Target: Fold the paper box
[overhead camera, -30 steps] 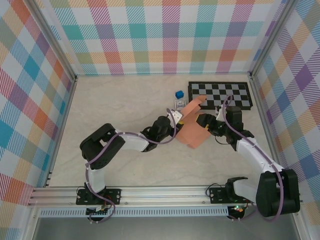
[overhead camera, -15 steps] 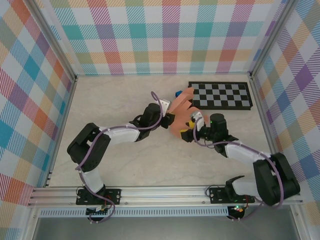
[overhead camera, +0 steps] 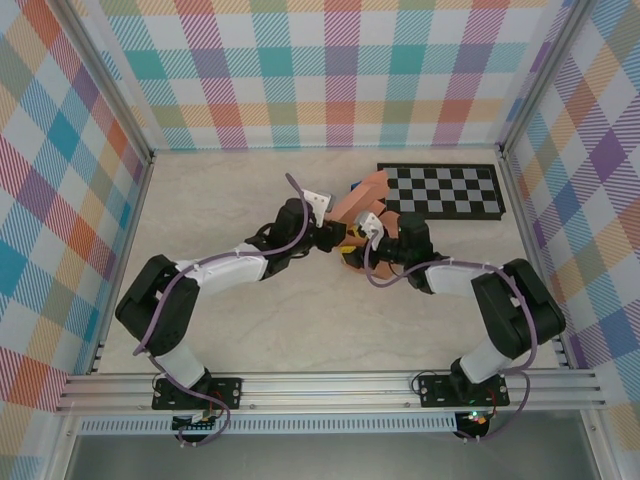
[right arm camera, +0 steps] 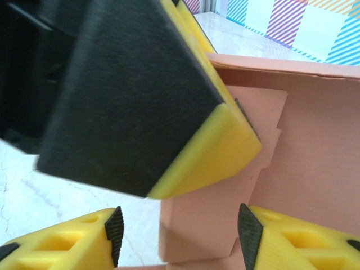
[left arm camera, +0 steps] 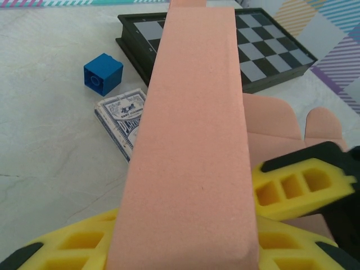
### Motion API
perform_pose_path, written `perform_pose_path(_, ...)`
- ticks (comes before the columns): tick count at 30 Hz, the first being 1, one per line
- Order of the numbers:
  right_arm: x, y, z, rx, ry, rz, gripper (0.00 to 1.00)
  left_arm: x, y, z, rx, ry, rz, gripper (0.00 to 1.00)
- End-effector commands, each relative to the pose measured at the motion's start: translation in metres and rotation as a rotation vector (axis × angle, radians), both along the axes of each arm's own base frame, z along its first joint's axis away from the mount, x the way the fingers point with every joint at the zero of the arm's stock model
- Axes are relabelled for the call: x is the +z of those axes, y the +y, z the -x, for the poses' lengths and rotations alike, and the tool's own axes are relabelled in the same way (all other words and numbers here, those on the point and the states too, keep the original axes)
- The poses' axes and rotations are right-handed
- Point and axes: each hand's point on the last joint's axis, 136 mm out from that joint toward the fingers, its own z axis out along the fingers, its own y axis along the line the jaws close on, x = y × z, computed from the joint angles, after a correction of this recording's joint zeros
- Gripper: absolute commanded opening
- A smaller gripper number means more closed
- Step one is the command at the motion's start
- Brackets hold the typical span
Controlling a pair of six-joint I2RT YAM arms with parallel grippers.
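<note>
Top view: one paper box (overhead camera: 368, 205) sits mid-desk (overhead camera: 250, 310), a salmon-orange piece of thin card, partly folded. Its long axis runs on a slant, from between the two sets of fingers away toward the one chessboard (overhead camera: 445, 190) just beyond them. The left fingers (overhead camera: 340, 241) come in from one side and the right fingers (overhead camera: 358, 255) from the other, tips close together at the near end of the box.

Left wrist view: the box shows as one long, flat, matte salmon panel (left arm camera: 194, 140) with a crisp crease down its right edge. It points straight away from the left fingers (left arm camera: 67, 250), its far end over the chessboard (left arm camera: 275, 50). The panel lies between the two yellow left fingers, which are clamped on its near end. A rounded flap (left arm camera: 323, 121) spreads out to the right of them, where one yellow right finger (left arm camera: 298, 188) reaches in against the card. Left of the panel, beyond the fingers, lie one blue cube (left arm camera: 103, 73) and one card pack (left arm camera: 124, 121), near each other on the desk.

Right wrist view: the two right fingers (right arm camera: 62, 239) stand apart, not closed. A narrow flap of the box (right arm camera: 205, 219) hangs between them, close against the right-hand pad and clear of the left-hand one. Above them a black-and-yellow left finger (right arm camera: 140, 101) presses on the box wall (right arm camera: 315, 140).
</note>
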Motion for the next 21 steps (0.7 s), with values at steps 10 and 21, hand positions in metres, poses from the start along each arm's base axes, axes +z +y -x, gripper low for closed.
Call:
perform_pose_path(10,0.010,0.025,-0.021,-0.015,-0.042,-0.040,0.46,0.032,-0.002,-0.002,0.019,0.014,0.099,0.27)
perform_pose_path(21,-0.002,0.030,-0.026,-0.025,-0.006,-0.043,0.28,0.038,0.003,-0.001,0.027,0.049,0.167,0.39)
